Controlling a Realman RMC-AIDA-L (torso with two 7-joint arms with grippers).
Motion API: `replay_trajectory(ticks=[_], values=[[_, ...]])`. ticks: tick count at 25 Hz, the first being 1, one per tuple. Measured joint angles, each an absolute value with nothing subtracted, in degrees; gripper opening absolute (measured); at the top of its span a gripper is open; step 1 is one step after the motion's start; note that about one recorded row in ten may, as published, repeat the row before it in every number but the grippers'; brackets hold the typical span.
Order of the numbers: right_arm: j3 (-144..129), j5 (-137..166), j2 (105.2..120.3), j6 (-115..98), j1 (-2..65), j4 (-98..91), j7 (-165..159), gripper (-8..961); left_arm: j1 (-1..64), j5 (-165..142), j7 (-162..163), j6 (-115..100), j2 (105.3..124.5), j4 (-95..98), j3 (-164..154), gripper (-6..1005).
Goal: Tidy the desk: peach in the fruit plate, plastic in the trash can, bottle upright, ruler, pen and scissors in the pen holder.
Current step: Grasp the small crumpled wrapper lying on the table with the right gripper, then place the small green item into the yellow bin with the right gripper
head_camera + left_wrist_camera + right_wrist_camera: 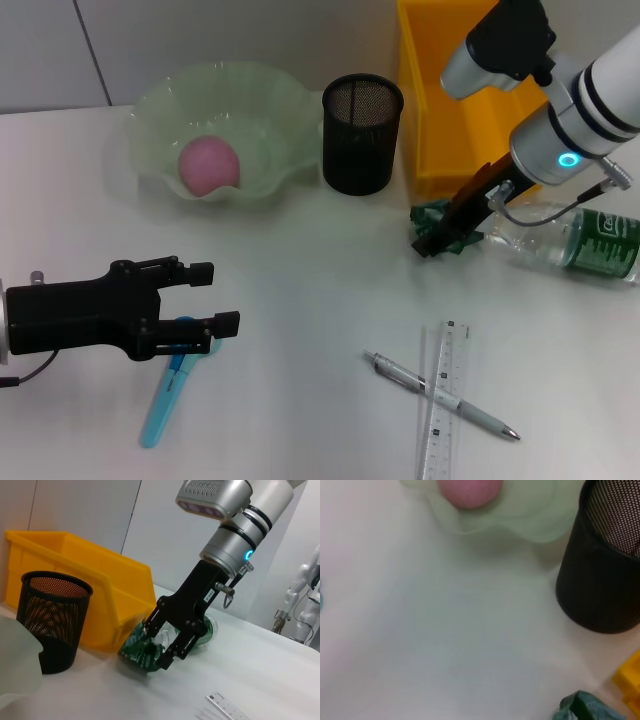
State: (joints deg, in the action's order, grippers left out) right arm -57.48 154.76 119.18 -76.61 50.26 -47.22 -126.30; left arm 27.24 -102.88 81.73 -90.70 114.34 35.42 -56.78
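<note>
Right gripper, jaws closing around crumpled dark green plastic wrapper on plain white desk, just beside bright yellow rectangular trash can. Likely light, soft, slippery (pinch a bunched fold). Left gripper open, hovering over light blue scissors.

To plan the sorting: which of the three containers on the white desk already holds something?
The pale green scalloped fruit plate: the pink peach lies in it. The black mesh pen holder shows nothing inside.
</note>
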Motion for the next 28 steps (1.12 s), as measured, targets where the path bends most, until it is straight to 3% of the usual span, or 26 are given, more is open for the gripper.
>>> replay_trajectory(ticks=[2,7,18,20,24,28], values=[[-57.4,154.8,119.18,-76.1,50.2,-47.0,-126.3,680,27.2,-102.9,81.7,-90.7,114.34,35.4,-56.8,828],[-57.2,154.3,119.09,-76.1,49.9,-47.4,-126.4,474,27.2,-102.9,81.7,-90.7,114.34,35.4,-56.8,828],[-56.8,149.6,118.62,-79.7,49.1,-49.7,-125.2,236,27.3,-102.9,81.7,-90.7,114.3,35.6,-56.8,828],[-56.6,147.1,118.28,-81.7,48.4,-51.4,-124.8,19,27.5,-102.9,81.8,-90.7,114.19,35.6,-56.8,828],[-56.0,146.0,117.98,-83.1,48.0,-52.0,-124.7,5,27.7,-102.9,81.9,-90.7,114.05,35.6,-56.8,828],[-54.3,140.4,116.59,-86.6,47.0,-52.9,-123.9,-2,27.8,-102.9,82.1,-90.8,113.87,35.6,-56.8,828]])
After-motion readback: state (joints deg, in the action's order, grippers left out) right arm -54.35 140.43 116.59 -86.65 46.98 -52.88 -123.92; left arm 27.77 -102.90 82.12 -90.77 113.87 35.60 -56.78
